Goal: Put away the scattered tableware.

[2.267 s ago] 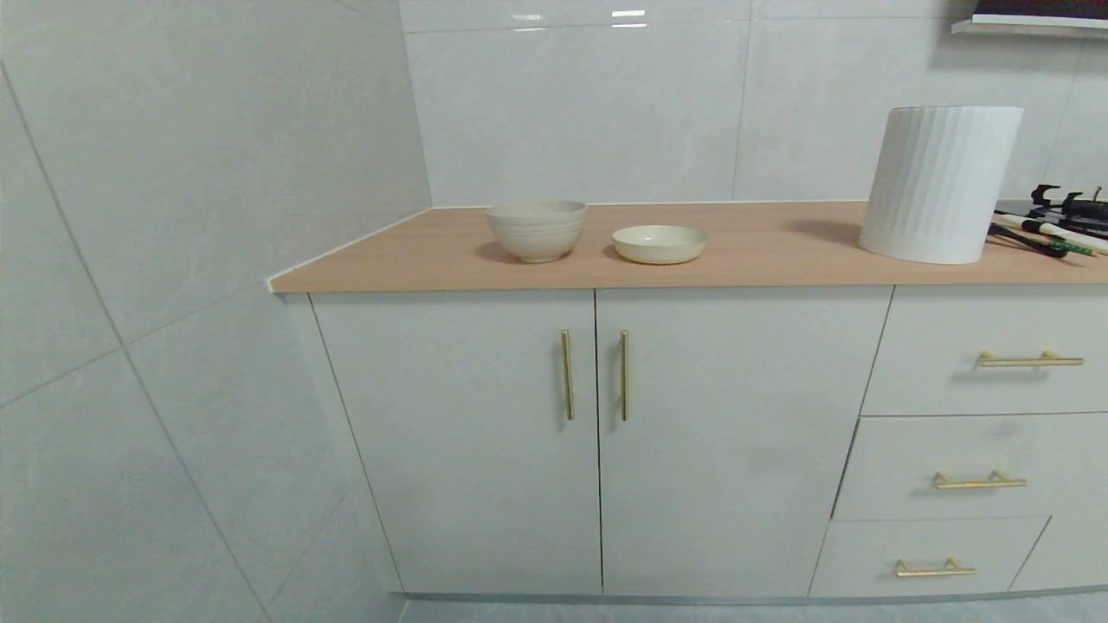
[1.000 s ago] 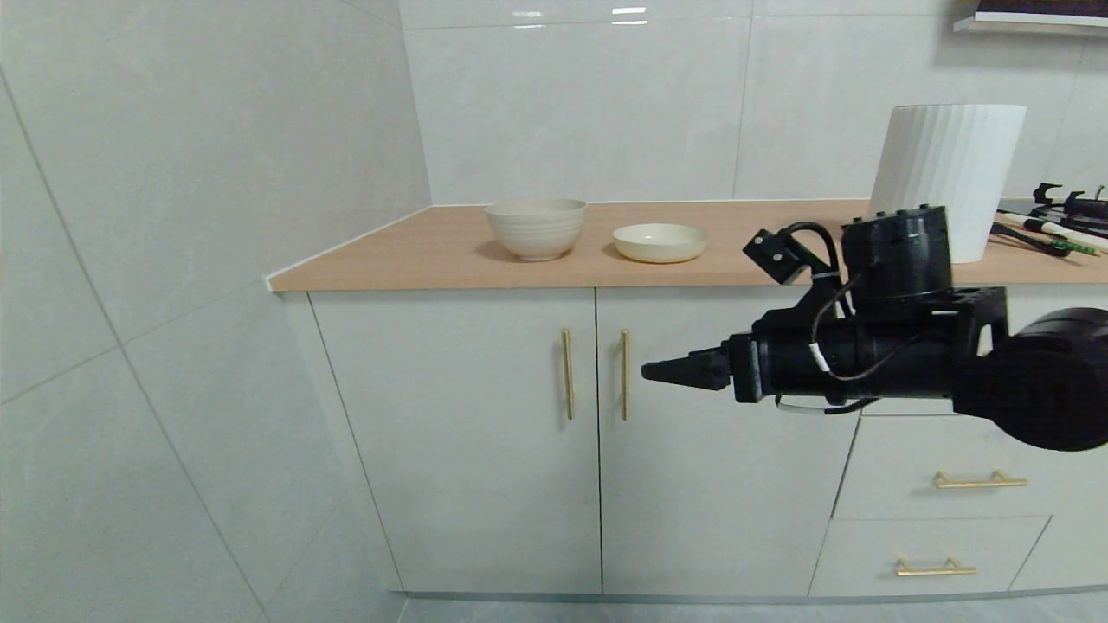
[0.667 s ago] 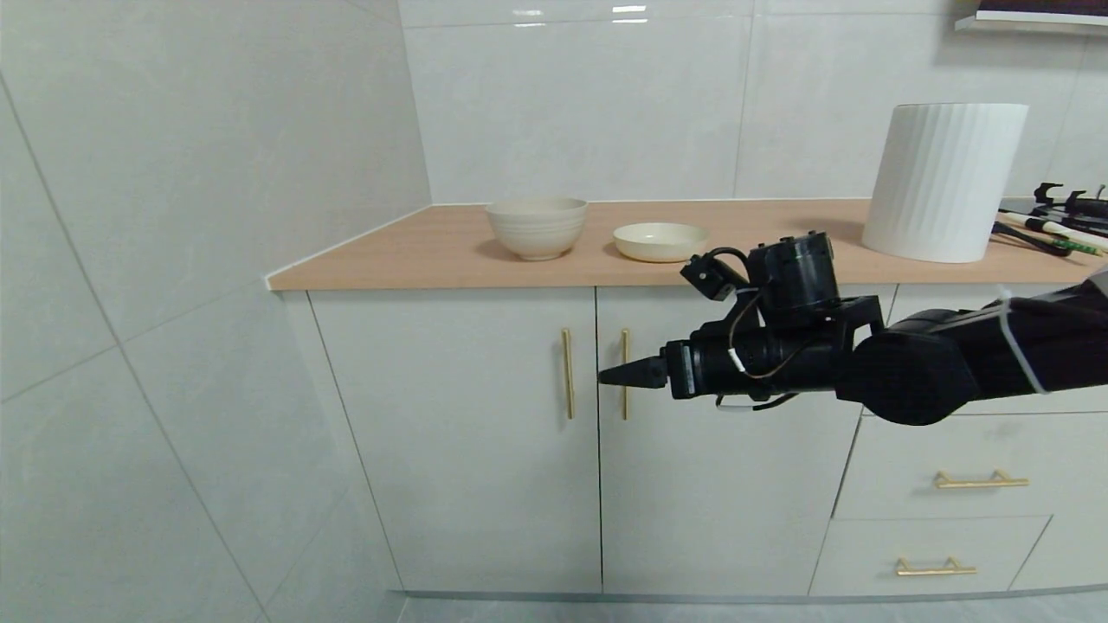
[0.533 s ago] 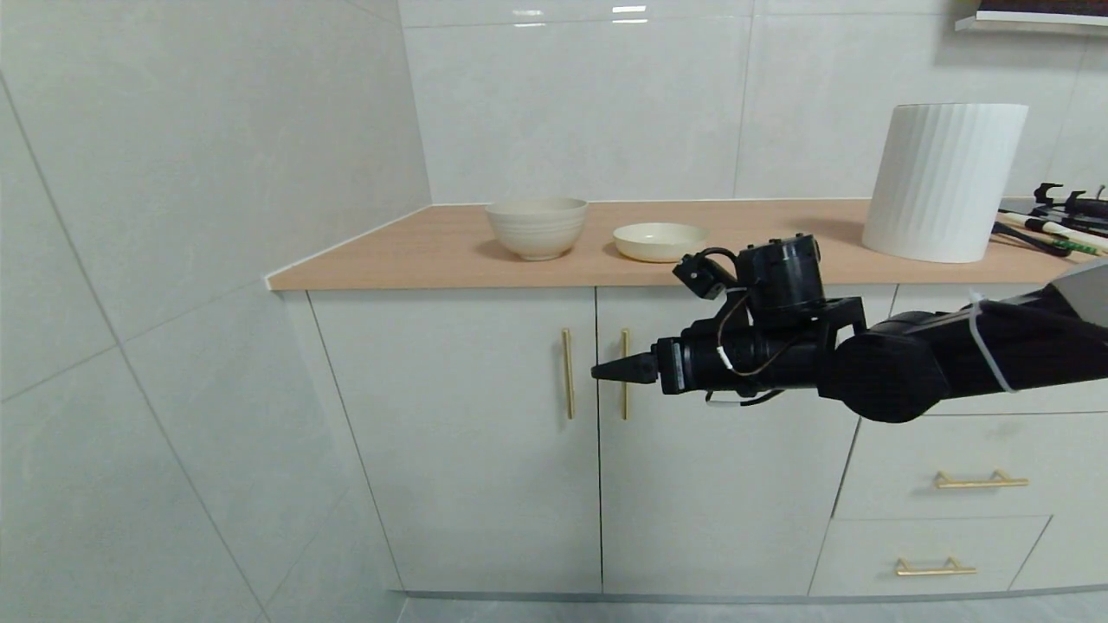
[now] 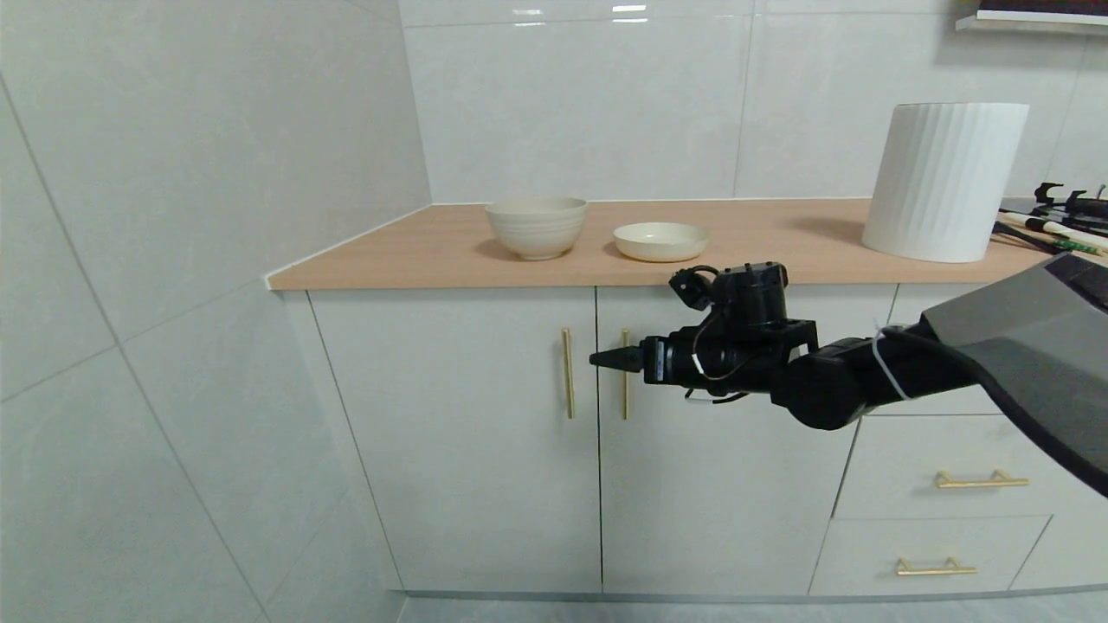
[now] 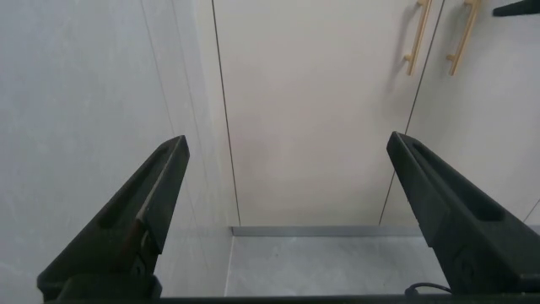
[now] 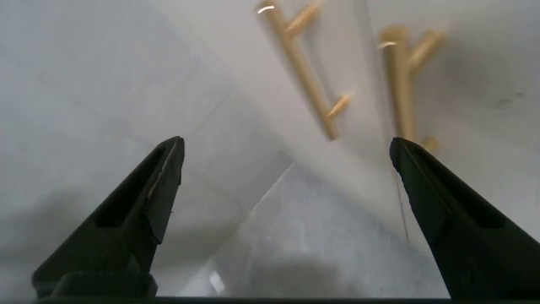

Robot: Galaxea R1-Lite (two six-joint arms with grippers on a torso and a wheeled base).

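On the wooden countertop (image 5: pixel 415 255), we found the ribbed bowl (image 5: pixel 537 227) and the shallow dish (image 5: pixel 660 242) side by side, not touching, near the corner wall. A tall white ribbed container (image 5: pixel 943 182) stood well off to their right. Below them, our right gripper (image 5: pixel 606 358) hovered level near the two gold handles (image 5: pixel 567 374) of the closed cupboard doors (image 5: pixel 467 450), its fingers spread wide. Our left gripper (image 6: pixel 288 139) faced the cupboard front and the floor, fingers likewise parted.
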